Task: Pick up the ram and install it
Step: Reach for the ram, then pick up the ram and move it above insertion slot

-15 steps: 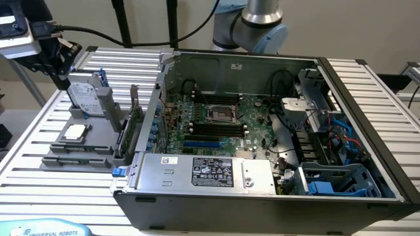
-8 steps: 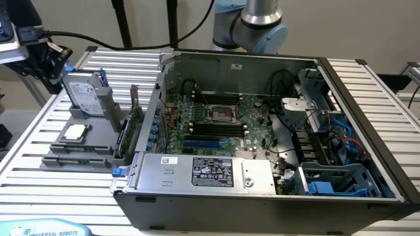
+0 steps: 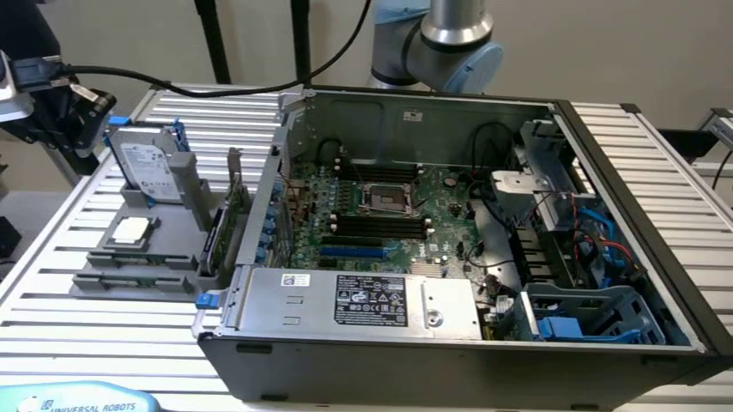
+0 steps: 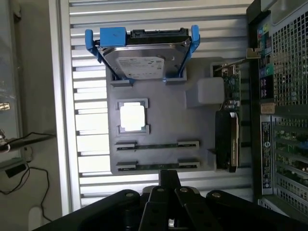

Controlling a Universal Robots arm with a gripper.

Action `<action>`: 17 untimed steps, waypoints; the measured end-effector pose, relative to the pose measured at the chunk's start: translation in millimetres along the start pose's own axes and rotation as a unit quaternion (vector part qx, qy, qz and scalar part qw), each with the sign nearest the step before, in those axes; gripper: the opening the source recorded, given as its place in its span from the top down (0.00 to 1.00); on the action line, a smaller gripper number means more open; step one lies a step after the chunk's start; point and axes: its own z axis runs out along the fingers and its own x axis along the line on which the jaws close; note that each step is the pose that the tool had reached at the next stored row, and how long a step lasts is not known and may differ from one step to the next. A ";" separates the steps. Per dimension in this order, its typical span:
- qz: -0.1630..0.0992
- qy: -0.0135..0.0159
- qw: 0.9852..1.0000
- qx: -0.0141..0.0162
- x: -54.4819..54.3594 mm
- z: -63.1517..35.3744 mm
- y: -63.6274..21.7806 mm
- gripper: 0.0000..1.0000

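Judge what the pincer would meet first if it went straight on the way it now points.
Most likely the nearer ram stick in the grey holder; the shut pincer aims just beside it. Depth is unclear, so it might meet the holder's edge instead.

Hard drive [image 3: 147, 163] and processor chip [image 3: 130, 228] sit on grey holder [image 4: 166, 120].

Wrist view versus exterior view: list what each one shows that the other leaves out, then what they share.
Wrist view adds: the meshed rear panel of the case. Exterior view adds: the motherboard inside the open case, the power supply and the arm. Shared: the shut gripper and the grey holder with the hard drive, processor chip and upright green card.
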 end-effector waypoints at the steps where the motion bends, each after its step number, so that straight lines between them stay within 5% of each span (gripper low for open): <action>1: 0.000 0.000 1.000 0.000 0.1 0.1 -1.6 0.89; 17: -0.001 0.000 1.000 0.001 0.8 0.4 -3.3 0.89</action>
